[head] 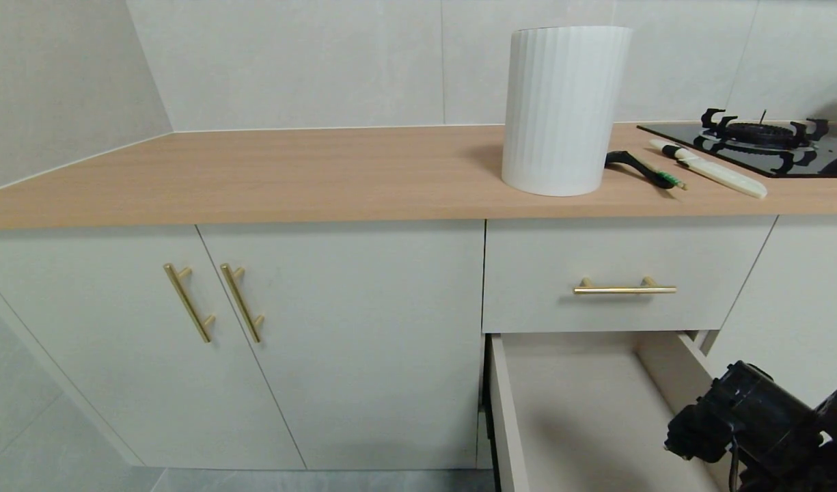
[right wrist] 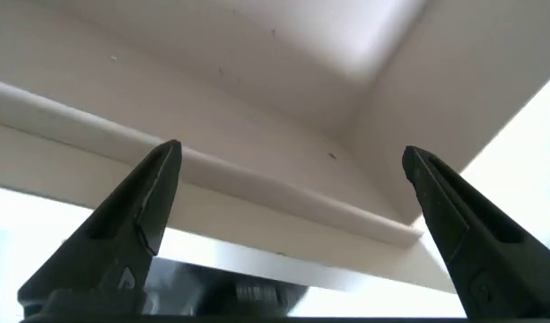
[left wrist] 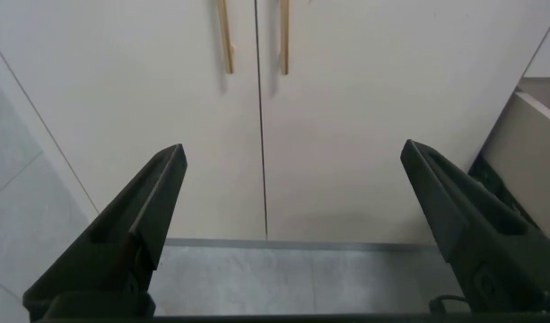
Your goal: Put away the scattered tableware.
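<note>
Right pincer (right wrist: 288,161) wide at the open drawer (head: 582,410), left pincer (left wrist: 292,161) wide facing cabinet doors (left wrist: 364,117)

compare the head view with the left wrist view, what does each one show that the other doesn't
Head view, not the wrist: the countertop with a white ribbed canister, a black brush, a white knife, the stove, and the closed drawer. Left wrist view, not the head: the left gripper, jaws wide open, facing the cabinet. Both: the gold handles on the two cabinet doors and the side of the open drawer.
</note>
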Controlling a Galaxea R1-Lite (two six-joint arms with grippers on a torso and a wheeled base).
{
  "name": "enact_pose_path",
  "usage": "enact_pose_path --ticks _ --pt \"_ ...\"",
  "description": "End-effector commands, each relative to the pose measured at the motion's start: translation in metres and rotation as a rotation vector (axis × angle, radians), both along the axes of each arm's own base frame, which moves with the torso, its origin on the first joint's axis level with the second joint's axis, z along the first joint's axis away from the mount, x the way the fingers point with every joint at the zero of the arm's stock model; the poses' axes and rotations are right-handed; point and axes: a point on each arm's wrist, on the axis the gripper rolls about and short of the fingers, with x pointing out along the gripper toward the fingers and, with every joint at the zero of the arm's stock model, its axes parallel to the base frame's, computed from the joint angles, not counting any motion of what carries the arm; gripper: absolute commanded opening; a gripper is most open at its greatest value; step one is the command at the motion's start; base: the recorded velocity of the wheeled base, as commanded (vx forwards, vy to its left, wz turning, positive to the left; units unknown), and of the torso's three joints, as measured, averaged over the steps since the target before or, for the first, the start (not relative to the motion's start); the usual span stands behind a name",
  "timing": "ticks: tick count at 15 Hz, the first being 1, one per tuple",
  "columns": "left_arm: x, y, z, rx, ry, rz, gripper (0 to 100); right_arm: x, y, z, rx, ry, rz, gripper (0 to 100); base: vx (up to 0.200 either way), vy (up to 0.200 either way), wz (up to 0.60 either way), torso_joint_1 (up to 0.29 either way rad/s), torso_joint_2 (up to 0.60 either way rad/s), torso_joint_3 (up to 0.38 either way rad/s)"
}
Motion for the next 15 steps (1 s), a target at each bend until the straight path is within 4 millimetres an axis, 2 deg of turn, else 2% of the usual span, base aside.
enact_pose_path --ticks 1,2,5,8,11,15 --pt "0.0 0.0 0.0 -0.001 0.0 0.0 100 0.002 0.004 0.001 0.005 -0.007 0.007 100 0.0 0.0 0.0 0.0 0.0 0.0" --pt "0.0 0.0 0.0 -0.001 0.0 0.0 100 0.004 0.006 0.003 0.013 -0.018 0.004 100 0.0 0.0 0.0 0.0 0.0 0.0" --pt "0.0 0.0 0.0 -0.001 0.0 0.0 100 0.014 0.011 0.035 0.149 -0.164 -0.135 100 0.0 0.0 0.0 0.0 0.0 0.0" --pt "0.0 0.0 0.0 -0.001 0.0 0.0 100 0.007 0.006 0.058 0.245 -0.267 -0.151 100 0.0 0.0 0.0 0.0 0.0 0.0" --pt "0.0 0.0 0.0 -0.001 0.0 0.0 100 0.007 -0.002 0.071 0.309 -0.368 -0.179 100 0.0 0.0 0.0 0.0 0.0 0.0" --pt "0.0 0.0 0.0 -0.001 0.0 0.0 100 0.004 -0.005 0.076 0.319 -0.394 -0.183 100 0.0 0.0 0.0 0.017 -0.08 -0.055"
